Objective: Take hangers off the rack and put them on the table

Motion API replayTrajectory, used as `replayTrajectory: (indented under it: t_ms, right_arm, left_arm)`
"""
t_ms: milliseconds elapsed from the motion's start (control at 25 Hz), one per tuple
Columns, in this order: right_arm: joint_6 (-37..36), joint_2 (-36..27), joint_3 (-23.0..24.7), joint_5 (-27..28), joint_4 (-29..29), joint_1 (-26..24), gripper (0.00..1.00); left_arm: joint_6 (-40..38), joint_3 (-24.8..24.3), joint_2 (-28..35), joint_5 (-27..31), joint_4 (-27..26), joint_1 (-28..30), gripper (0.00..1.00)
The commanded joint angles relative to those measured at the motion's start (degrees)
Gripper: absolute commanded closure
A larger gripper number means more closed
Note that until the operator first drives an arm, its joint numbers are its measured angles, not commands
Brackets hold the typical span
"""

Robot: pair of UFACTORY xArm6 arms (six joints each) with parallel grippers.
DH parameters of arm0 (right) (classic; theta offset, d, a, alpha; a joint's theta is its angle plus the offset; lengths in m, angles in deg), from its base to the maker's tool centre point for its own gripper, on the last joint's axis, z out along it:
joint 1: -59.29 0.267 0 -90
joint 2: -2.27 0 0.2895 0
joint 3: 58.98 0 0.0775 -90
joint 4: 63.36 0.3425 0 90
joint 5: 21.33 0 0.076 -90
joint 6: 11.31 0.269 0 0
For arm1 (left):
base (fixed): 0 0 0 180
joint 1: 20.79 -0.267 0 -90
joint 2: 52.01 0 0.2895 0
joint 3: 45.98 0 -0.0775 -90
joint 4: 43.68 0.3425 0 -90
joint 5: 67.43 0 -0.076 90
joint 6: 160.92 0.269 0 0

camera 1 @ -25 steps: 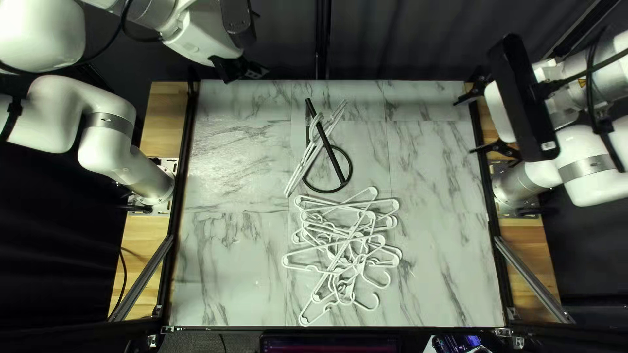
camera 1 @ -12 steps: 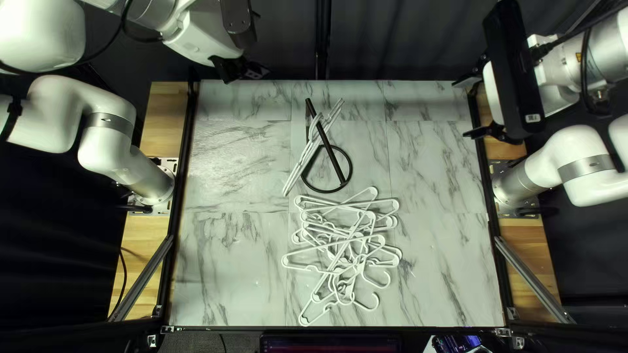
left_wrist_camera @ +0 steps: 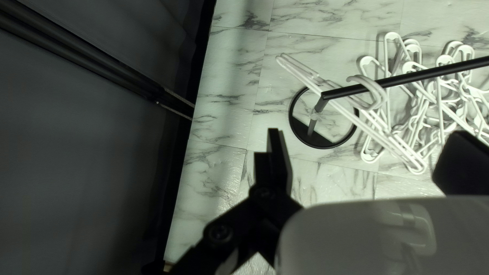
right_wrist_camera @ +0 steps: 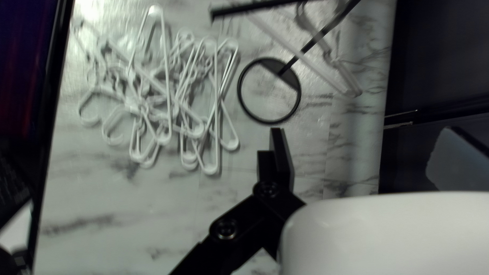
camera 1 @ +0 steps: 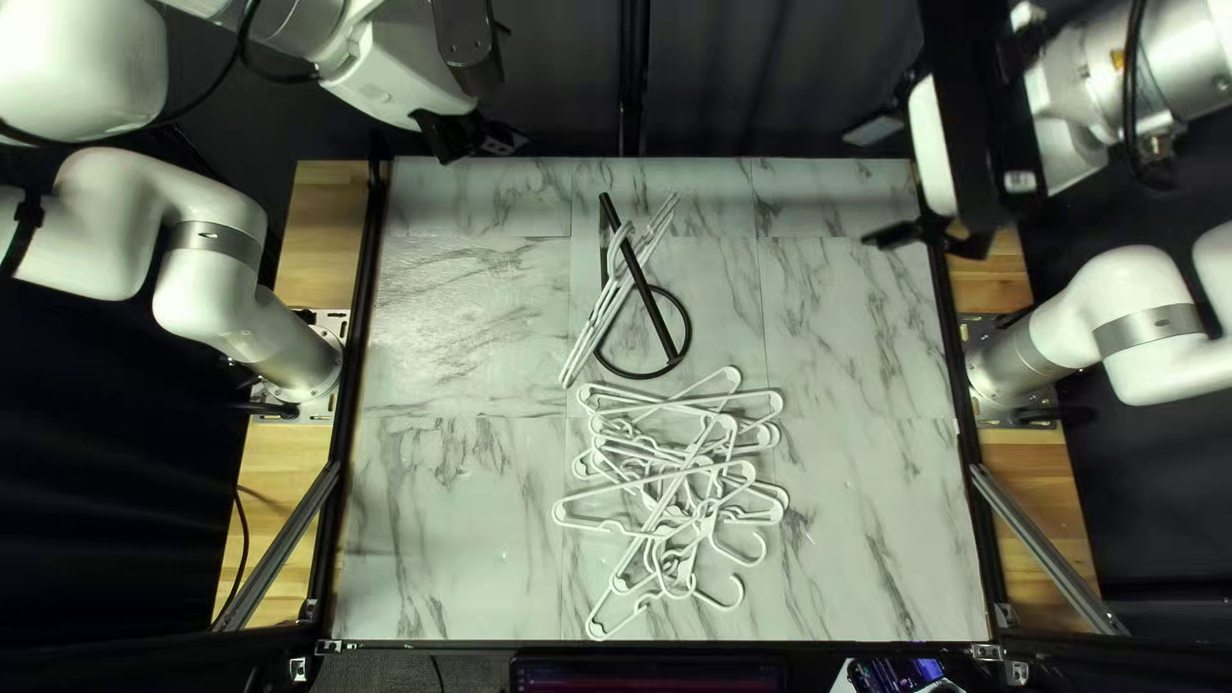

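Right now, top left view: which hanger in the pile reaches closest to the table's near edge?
The white hanger whose rounded corner sticks out at the lower left of the pile. Every other hanger stops farther from the table's near edge.

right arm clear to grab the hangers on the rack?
Likely yes. Right tool is open, with nothing visible between it and those hangers; left tool is well aside. Hangers are bunched, so singling one out looks trickier.
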State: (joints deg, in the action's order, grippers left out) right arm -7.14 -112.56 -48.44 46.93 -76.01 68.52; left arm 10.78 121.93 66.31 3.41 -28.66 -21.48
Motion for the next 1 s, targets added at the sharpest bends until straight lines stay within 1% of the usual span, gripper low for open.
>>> replayTrajectory:
  t_ms: [40, 600, 720, 840, 1000]
  right_arm:
    - [5.0, 0.1, 0.4, -2.5, -0.5, 0.5, 0.0]
    - [4.7, -0.3, 0.9, -2.5, -0.1, 0.4, 0.0]
    - [3.7, 0.1, 1.8, -3.5, 0.5, -0.7, 0.0]
    - [3.5, -0.7, 3.8, -5.7, 0.4, -0.7, 0.0]
    - [3.5, -0.7, 3.8, -5.7, 0.4, -0.7, 0.0]
  left_arm:
    - [0.0, 0.0, 0.0, 0.0, 0.0, 0.0, 0.0]
    - [0.0, 0.0, 0.0, 0.0, 0.0, 0.0, 0.0]
    - [0.0, 0.0, 0.0, 0.0, 0.0, 0.0, 0.0]
    - [0.0, 0.0, 0.0, 0.0, 0.0, 0.0, 0.0]
    - [0.0, 0.0, 0.0, 0.0, 0.0, 0.0, 0.0]
